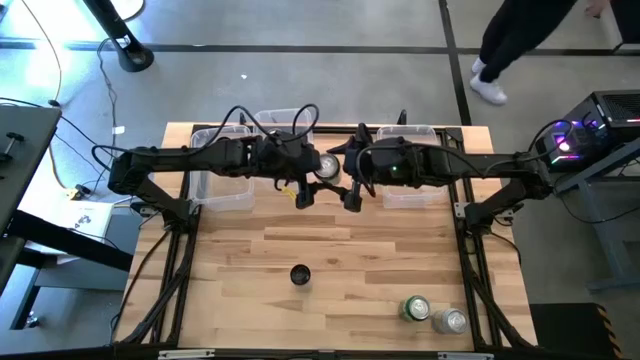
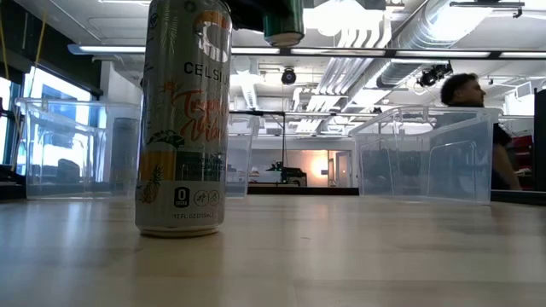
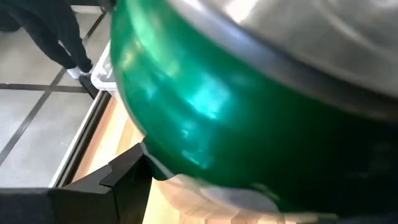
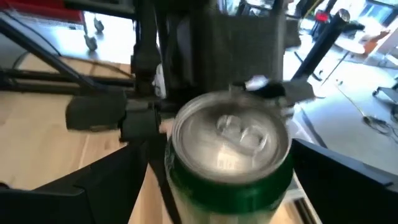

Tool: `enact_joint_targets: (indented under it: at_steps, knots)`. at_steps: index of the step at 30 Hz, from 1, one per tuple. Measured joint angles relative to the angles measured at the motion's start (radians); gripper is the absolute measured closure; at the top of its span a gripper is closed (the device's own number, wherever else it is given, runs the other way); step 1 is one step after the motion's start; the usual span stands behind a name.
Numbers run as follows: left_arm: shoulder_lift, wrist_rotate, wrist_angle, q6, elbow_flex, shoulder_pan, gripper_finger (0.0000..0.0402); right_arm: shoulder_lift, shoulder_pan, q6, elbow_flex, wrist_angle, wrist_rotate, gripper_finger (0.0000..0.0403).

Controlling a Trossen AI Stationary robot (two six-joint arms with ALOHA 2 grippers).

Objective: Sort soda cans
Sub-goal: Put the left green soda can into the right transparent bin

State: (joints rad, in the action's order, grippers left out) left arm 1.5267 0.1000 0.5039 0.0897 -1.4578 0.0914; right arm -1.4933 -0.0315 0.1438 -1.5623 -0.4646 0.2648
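- The left gripper (image 1: pixel 322 178), at upper centre of the high view, is gripping a green can (image 1: pixel 328 166) (image 3: pixel 249 112) with fingers partly spread.
- The right gripper (image 1: pixel 350 190) is standing just beside it, fingers fully spread, holding nothing.
- Other cans are resting at lower centre (image 1: pixel 300 274) and lower right (image 1: pixel 416 308).

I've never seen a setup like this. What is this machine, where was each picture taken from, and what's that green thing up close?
It's a robot with two dark arms, each ending in a two-finger gripper. One picture looks straight down on the wooden table, one looks level across it, and the other two come from cameras on the wrists. The left gripper holds a green can in the air over the table's far side. The right gripper is open, with a finger on either side of it. Standing on the table are a Celsius can, a second green one and a silver can. Clear plastic bins line the far edge.
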Motion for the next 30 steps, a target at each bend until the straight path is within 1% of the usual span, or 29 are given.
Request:
enact_joint_targets:
  at_steps: [5, 8, 10, 15, 23, 24, 25, 28, 30]
  knots:
    - [0.002, -0.003, -0.009, -0.006, 0.0, 0.0, 0.0125, 0.0, 0.0, -0.01, 0.0, -0.005, -0.033, 0.0022]
    - [0.002, -0.004, -0.02, -0.006, 0.0, 0.0, 0.0125, 0.0, 0.0, -0.011, 0.0, -0.006, -0.029, 0.0033]
    - [0.003, -0.005, -0.033, -0.004, 0.0, 0.0, 0.0125, -0.003, 0.001, -0.012, 0.0, -0.003, -0.027, 0.0052]
    - [0.01, 0.002, -0.025, 0.002, 0.002, 0.0, 0.0125, -0.024, -0.001, 0.007, 0.0, 0.006, -0.002, 0.0119]
    - [0.002, 0.04, 0.029, -0.003, 0.002, -0.001, 0.0125, -0.031, -0.003, 0.018, 0.0, 0.014, 0.005, 0.0123]
    - [-0.001, 0.041, 0.036, -0.002, 0.0, -0.001, 0.012, -0.029, -0.003, 0.019, 0.0, 0.016, 0.008, 0.0123]
    - [-0.004, 0.043, 0.042, -0.003, -0.001, -0.001, 0.0103, -0.024, -0.003, 0.021, 0.0, 0.015, 0.009, 0.0123]
    - [-0.016, 0.079, 0.082, -0.014, -0.002, 0.0, 0.0034, -0.007, -0.004, 0.026, 0.0, 0.0, 0.017, 0.0123]
    - [-0.026, 0.093, 0.085, -0.003, -0.001, 0.002, 0.0019, 0.009, -0.005, 0.027, 0.002, -0.025, 0.019, 0.0123]
